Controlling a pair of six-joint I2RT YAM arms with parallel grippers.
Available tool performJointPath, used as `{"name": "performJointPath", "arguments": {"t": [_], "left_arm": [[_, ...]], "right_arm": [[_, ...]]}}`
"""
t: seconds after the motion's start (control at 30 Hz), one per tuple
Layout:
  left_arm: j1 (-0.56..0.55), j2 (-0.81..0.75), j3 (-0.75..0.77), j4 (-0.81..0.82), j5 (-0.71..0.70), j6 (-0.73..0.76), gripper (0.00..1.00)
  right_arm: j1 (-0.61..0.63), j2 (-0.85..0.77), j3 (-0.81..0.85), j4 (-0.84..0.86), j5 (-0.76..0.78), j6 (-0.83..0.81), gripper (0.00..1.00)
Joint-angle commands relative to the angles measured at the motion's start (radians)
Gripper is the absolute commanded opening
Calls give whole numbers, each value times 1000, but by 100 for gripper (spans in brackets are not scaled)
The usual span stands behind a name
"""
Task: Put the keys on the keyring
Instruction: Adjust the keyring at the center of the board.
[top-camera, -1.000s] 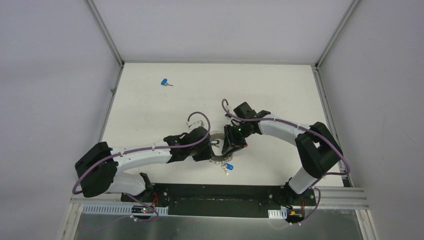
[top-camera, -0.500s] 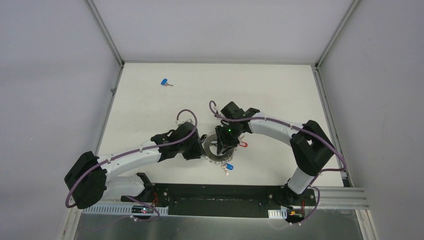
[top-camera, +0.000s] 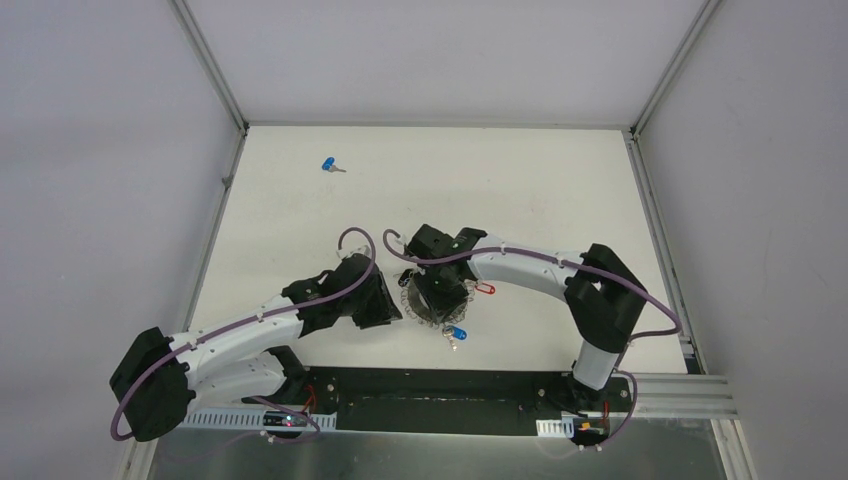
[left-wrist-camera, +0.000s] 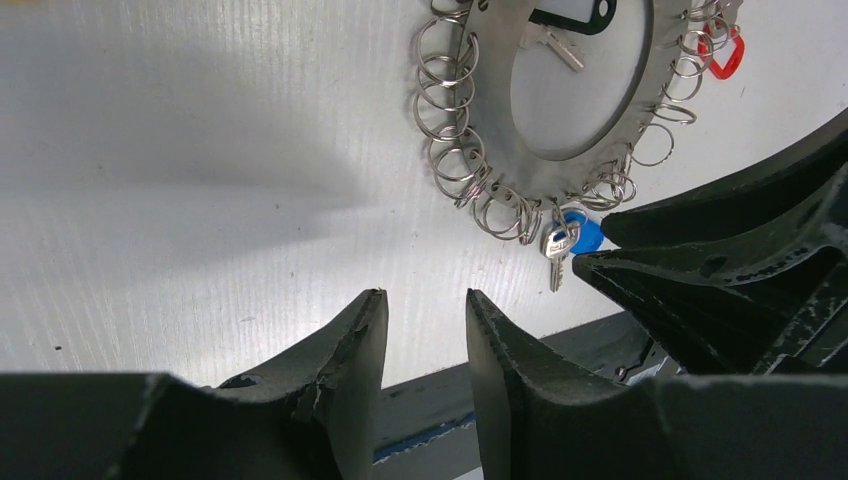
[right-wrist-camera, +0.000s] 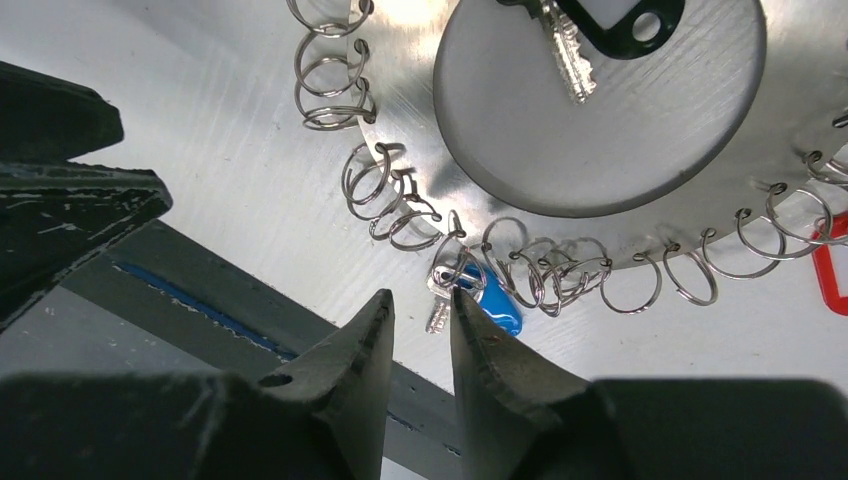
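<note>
Hovering by the keyring (right-wrist-camera: 405, 120), left jaws and right jaws stand narrowly parted, empty; we fear the right pair snagging the hung blue key (right-wrist-camera: 497, 300), dragging the ring.

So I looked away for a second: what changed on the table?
The left gripper drew leftward, away from the keyring; the right gripper followed left, over it, jaws narrowing slightly. Nothing was grasped or released. The keyring, its blue-headed key and the loose blue key stayed put.
</note>
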Motion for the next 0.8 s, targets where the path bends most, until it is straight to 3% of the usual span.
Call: {"name": "performJointPath", "arguments": {"t": [0.0, 0.37, 0.6, 0.77], "left_arm": [[13, -9, -1, -5, 16, -4, 36], [12, 48, 5, -2, 58, 2, 36], [12, 82, 15, 16, 65, 9, 37], [24, 110, -5, 62, 93, -10, 36]], "right_arm": [[26, 17, 58, -47, 84, -18, 30], [-22, -80, 0, 29, -28, 17, 30], [-150, -116, -80, 182, -277, 106, 30], [-155, -70, -29, 225, -342, 150, 30]]}}
